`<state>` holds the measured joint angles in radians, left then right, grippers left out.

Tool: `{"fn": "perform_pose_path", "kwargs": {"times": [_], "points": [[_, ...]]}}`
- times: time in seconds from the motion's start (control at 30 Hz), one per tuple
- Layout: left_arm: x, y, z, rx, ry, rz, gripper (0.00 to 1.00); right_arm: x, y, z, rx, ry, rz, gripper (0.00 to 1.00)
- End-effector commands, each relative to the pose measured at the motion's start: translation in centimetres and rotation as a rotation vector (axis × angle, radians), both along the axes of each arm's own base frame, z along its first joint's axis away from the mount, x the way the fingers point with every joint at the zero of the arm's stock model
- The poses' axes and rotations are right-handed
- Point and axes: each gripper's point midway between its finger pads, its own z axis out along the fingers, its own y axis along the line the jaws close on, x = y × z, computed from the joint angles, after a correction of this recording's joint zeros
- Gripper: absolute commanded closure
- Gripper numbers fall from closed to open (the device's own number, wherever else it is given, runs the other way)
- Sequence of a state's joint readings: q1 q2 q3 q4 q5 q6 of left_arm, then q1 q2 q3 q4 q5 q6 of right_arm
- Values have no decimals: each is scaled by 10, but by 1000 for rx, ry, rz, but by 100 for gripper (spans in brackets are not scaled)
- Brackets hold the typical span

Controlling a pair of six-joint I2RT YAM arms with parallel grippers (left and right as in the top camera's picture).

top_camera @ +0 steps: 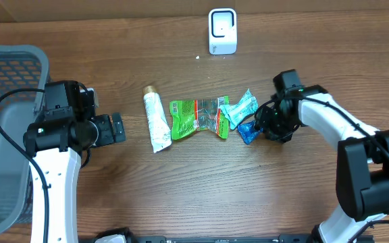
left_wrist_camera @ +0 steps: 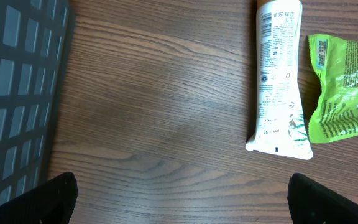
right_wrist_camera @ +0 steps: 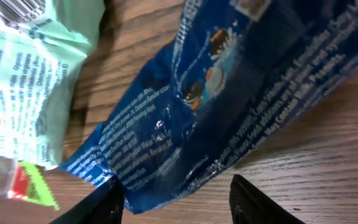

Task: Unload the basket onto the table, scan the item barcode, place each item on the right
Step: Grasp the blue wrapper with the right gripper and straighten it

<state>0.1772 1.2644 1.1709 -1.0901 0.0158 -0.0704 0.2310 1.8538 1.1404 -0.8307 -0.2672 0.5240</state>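
Four items lie in a row mid-table (top_camera: 201,196), below the white scanner (top_camera: 222,30): a white tube (top_camera: 155,121), a green packet (top_camera: 193,118), a mint packet (top_camera: 240,108) and a blue packet (top_camera: 248,132); the blue one sits at the right end, nearest the right gripper (top_camera: 256,128), which likely makes it the pick for scanning. That gripper's fingers stand apart astride the packet's lower end; whether they pinch it I cannot tell. The left gripper (top_camera: 117,127) is spread wide, holding nothing, just beside the tube and near the basket (top_camera: 5,135), probably waiting.
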Motion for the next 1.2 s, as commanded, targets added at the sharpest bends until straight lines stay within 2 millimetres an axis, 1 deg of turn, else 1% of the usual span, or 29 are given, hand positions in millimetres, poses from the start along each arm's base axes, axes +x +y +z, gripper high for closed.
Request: {"fn": "perform_pose_path", "kwargs": {"times": [0.0, 0.1, 0.13, 0.2, 0.27, 0.3, 0.33, 0.37, 0.4, 0.43, 0.47, 0.5, 0.57, 0.6, 0.77, 1.03, 1.17], "points": [[1, -2, 1, -1, -6, -22, 0, -5, -41, -14, -233, -13, 13, 46], [1, -2, 1, -1, -6, -22, 1, 1, -54, -13, -260, -41, 83, 42], [1, -2, 1, -1, -6, -22, 0, 6, -60, -11, -258, -50, 73, 40], [1, -2, 1, -1, -6, -22, 0, 16, -65, -4, -236, -73, 79, 39], [1, -2, 1, -1, -6, -22, 0, 27, -65, 7, -178, -99, 93, 39], [1, -2, 1, -1, -6, -22, 0, 34, -63, 17, -133, -112, 94, 38], [1, -2, 1, -1, -6, -22, 0, 42, -60, 31, -69, -127, 86, 38], [1, -2, 1, -1, -6, -22, 0, 46, -58, 38, -36, -133, 76, 38], [1, -2, 1, -1, -6, -22, 1, 50, -57, 47, 3, -136, 62, 39], [1, -2, 1, -1, -6, -22, 1, 52, -60, 55, 26, -127, 15, 44], [1, -2, 1, -1, -6, -22, 1, 53, -68, 58, 19, -100, -64, 48], [1, -2, 1, -1, -6, -22, 1, 52, -76, 59, 16, -74, -139, 50], [1, -2, 1, -1, -6, -22, 0, 48, -90, 55, 20, -34, -241, 50], [1, -2, 1, -1, -6, -22, 0, 44, -95, 46, 24, -19, -276, 50], [1, -2, 1, -1, -6, -22, 0, 37, -87, 24, 79, -24, -274, 50], [1, -2, 1, -1, -6, -22, 1, 47, -87, 4, 81, -127, -229, 51], [1, -2, 1, -1, -6, -22, 0, 52, -88, -5, 74, -189, -190, 53]]}}
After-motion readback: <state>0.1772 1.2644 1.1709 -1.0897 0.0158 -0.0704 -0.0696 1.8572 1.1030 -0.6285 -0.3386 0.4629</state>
